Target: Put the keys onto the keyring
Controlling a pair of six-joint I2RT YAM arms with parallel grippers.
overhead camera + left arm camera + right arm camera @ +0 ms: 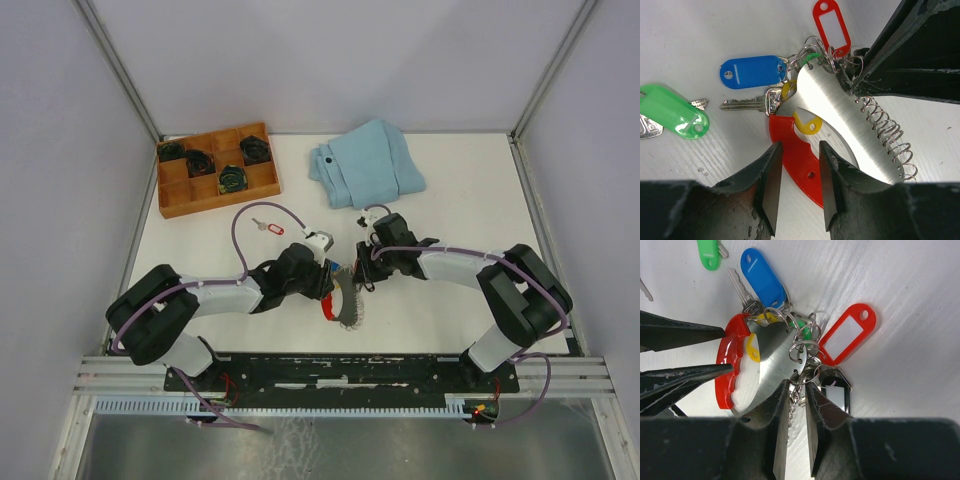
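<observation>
The keyring (345,300) lies between my two grippers: a red curved strip (797,162) (724,370) joined to a shiny metal plate (840,115) edged with wire loops. My left gripper (800,146) (328,285) is partly open at the red strip. My right gripper (796,385) (362,275) is slightly open at the loops at the plate's edge. Keys with blue (752,71), yellow (807,122) and red (847,335) tags cluster at the loops. Beside them on the table rests a green-tagged key (672,112). Another red-tagged key (265,227) lies apart.
A wooden compartment tray (170,205) with dark items stands at the back left. A folded light-blue cloth (365,165) lies at the back centre. Enclosure walls border the white table on three sides.
</observation>
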